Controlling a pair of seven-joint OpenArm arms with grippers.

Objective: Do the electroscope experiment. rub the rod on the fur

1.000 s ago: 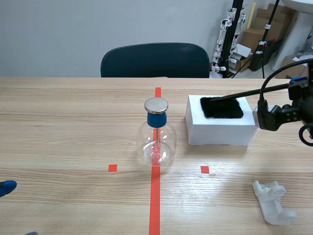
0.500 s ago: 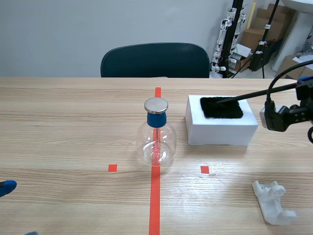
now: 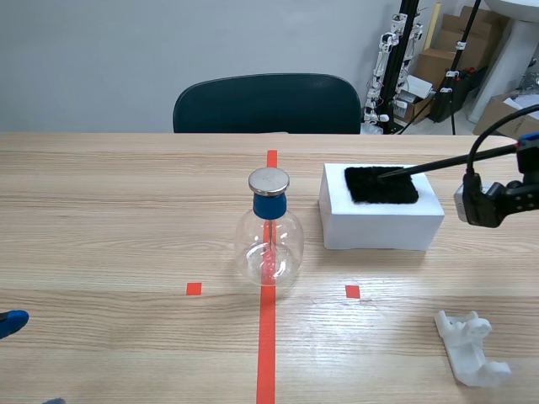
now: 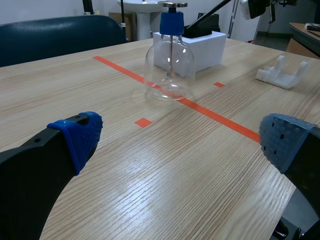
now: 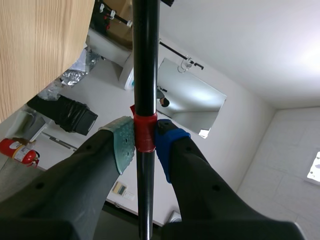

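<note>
Scene view: right gripper (image 5: 145, 142) (fingers clamped on the rod (image 3: 446, 160)) has dragged it rightward across the fur (image 3: 383, 192), a rubbing stroke under way; left gripper (image 4: 182, 140) gapes wide, empty.

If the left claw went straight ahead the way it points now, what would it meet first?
Probably the glass flask, which stands ahead of the open left claw; the depth between them is unclear.

left pincer (image 4: 180, 137) low, fingers (image 4: 75, 136) wide apart, right pincer (image 5: 145, 139) raised, clamped on rod (image 5: 145, 60)
</note>
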